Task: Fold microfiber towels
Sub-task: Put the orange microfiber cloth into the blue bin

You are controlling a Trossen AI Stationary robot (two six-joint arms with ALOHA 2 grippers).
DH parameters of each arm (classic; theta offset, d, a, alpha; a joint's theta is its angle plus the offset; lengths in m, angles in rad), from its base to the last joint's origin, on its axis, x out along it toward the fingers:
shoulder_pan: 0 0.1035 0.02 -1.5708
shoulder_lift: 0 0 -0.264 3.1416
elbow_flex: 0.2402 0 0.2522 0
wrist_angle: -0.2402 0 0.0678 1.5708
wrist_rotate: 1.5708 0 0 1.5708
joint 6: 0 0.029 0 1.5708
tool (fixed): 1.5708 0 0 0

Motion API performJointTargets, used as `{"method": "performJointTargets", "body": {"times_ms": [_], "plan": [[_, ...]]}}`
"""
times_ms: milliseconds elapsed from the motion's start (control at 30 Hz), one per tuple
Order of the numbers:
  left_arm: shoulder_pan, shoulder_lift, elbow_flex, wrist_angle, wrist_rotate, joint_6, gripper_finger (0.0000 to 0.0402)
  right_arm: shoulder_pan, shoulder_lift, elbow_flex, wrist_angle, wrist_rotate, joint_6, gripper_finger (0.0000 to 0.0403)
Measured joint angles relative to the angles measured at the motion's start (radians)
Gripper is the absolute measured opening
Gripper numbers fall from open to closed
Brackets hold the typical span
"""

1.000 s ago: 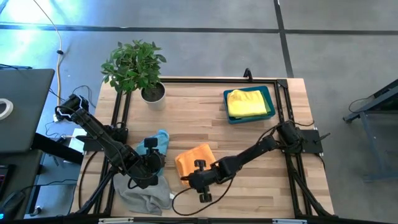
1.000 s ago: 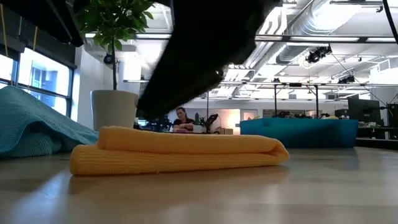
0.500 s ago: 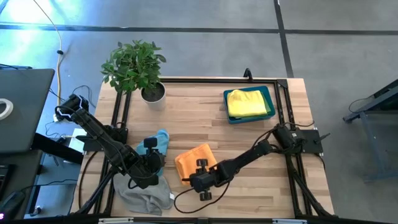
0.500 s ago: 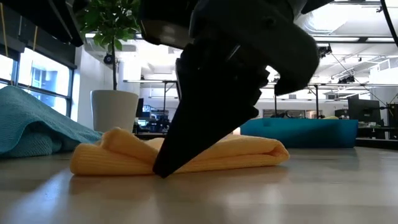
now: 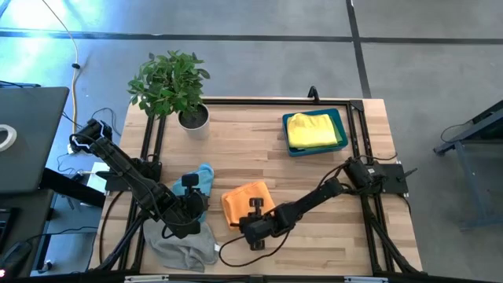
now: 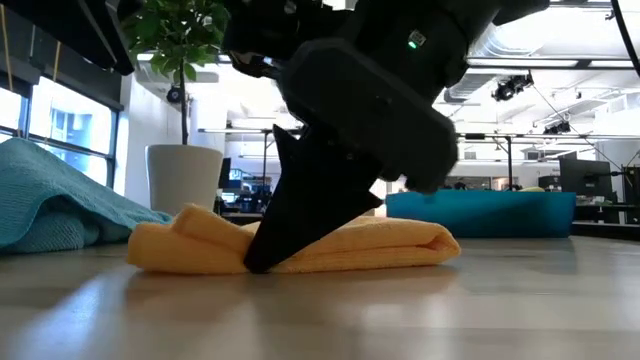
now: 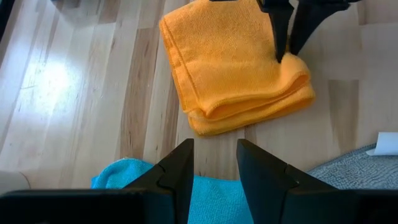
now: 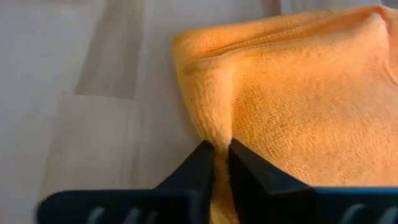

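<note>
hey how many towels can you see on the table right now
4. An orange towel lies mid-table, pinched by the right gripper; a light blue towel sits beside it, a grey towel at the front edge, a yellow towel in the bin. Others may be hidden.

Black jointed arms, dark two-fingered tools

The wooden table bears orange towel, blue towel, grey towel, plant pot, blue bin.

right end effector lowered, pinched orange towel edge.
</note>
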Motion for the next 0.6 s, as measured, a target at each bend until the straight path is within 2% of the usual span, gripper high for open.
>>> {"method": "performJointTargets", "body": {"times_ms": [100, 300, 467, 600], "plan": [[0.0, 0.0, 0.0, 0.0, 0.0, 0.0, 0.0113, -0.001, 0.0, -0.002, -0.029, 0.042, 0.054, 0.0006], [0.0, 0.0, 0.0, 0.0, 0.003, 0.0, 0.0113, -0.006, -0.011, -0.004, -0.073, 0.072, 0.114, 0.0004], [0.0, 0.0, 0.0, 0.0, 0.003, 0.0, 0.0113, -0.033, -0.074, -0.007, -0.185, 0.07, 0.13, 0.0002], [0.0, 0.0, 0.0, -0.001, 0.003, -0.004, 0.0113, -0.062, -0.142, -0.006, -0.302, 0.112, 0.122, 0.0001]]}}
